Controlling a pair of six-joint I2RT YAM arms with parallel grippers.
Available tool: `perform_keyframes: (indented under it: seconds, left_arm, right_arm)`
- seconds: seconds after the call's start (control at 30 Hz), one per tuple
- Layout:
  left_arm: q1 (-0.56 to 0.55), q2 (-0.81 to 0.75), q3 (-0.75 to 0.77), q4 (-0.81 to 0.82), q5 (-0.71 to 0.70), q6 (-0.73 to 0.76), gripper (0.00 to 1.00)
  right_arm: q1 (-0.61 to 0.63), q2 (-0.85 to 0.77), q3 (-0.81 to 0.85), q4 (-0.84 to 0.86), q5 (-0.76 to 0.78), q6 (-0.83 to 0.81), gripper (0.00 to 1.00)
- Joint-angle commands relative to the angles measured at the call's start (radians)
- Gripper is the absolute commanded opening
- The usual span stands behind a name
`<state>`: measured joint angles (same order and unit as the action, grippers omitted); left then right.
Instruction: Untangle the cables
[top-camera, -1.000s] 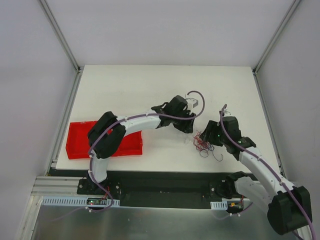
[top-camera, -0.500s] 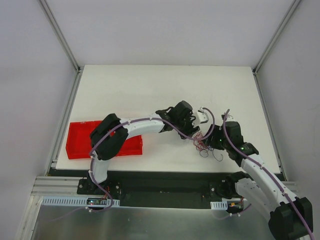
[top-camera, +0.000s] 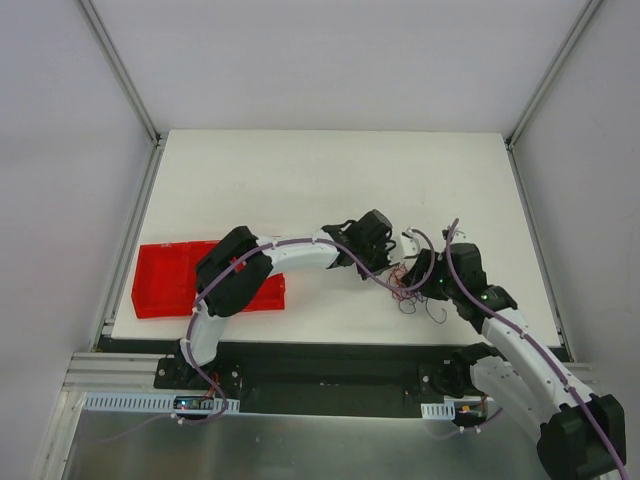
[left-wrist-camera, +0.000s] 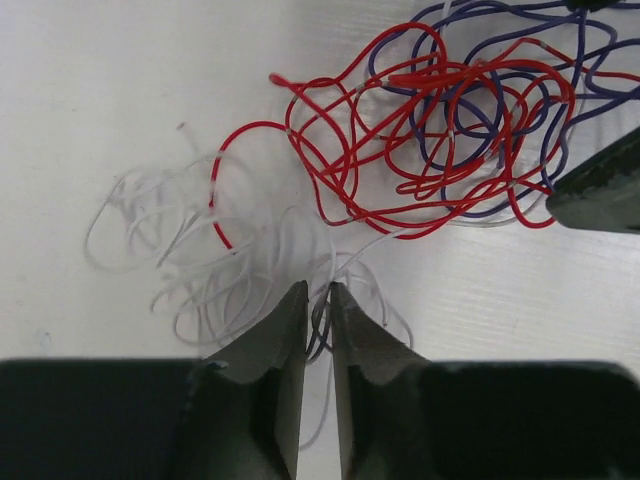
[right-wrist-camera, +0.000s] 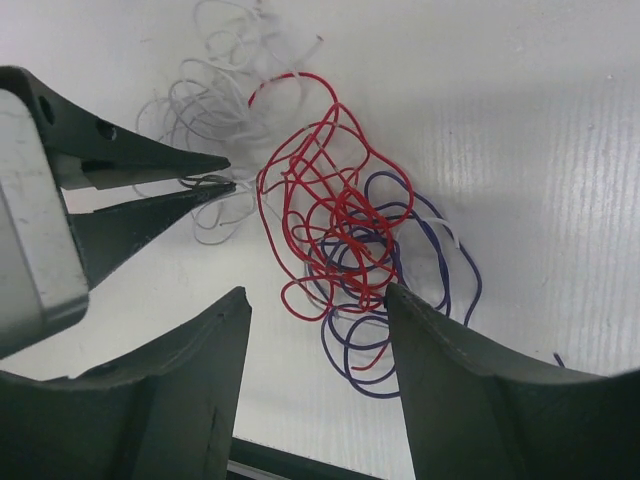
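Cables sit tangled on the white counter, close to its near edge and right of the middle, between the two tools. Left tool has its jaws almost together, nipping a whitish strand at the tangle's left fringe. Right tool stands wide open, gripping nothing, with red and purple loops lying between its fingers and just beyond.

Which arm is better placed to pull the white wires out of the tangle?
Left: the left gripper pinches the white wires; the right gripper stands open by the red and purple loops.
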<state>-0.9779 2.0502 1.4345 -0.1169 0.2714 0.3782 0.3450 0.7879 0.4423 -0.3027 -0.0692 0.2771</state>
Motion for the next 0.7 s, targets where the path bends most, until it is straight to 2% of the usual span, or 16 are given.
perform_keyframes:
  seconds: [0.0,0.07,0.27,0.53,0.67]
  left_arm:
    - [-0.019,-0.024,0.038,-0.009,-0.061,0.036,0.05]
    - [-0.024,-0.050,0.030,-0.001,-0.078,0.030,0.00]
    - [-0.025,-0.145,-0.016,0.028,-0.077,-0.013,0.00]
    - [-0.025,-0.344,-0.124,0.065,-0.172,-0.200,0.00]
    - [-0.024,-0.482,-0.175,0.060,-0.241,-0.283,0.00]
  right_arm:
    - [0.005,0.034,-0.022,0.042,-0.041,0.025,0.60]
    - [0.005,0.056,-0.039,0.079,-0.052,0.042,0.60]
    - [0.005,0.174,-0.034,0.135,-0.034,0.066,0.59]
    - [-0.014,0.379,0.038,0.128,0.121,0.123,0.59]
    - [-0.073,0.422,0.056,0.099,0.201,0.152,0.58]
